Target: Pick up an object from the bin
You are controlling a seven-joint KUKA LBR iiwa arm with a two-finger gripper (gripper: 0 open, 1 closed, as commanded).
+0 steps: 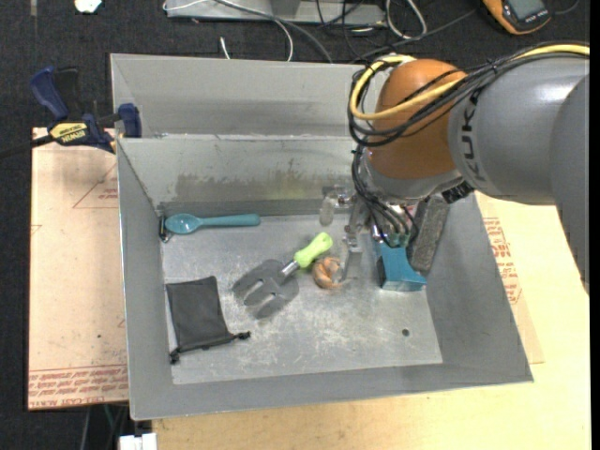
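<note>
Camera view: my pincer (349, 251) just beside brown lump (326, 272), clenched or released, cannot tell; off-centre closing may knock lump against green-handled fork (281, 275).

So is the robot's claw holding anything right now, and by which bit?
No, nothing sits between its fingers. The gripper hangs open by a small brown lump, next to the green-handled tool.

A thick, smooth silver-grey arm link (525, 129) carries dark block lettering at its wrist end. Just above the tool is a rounded glossy orange cover (417, 125), looped by yellow and black cables (375, 68). The slim bare-metal gripper (349, 251) has thin coloured wires (389, 223) bunched beside it.
</note>
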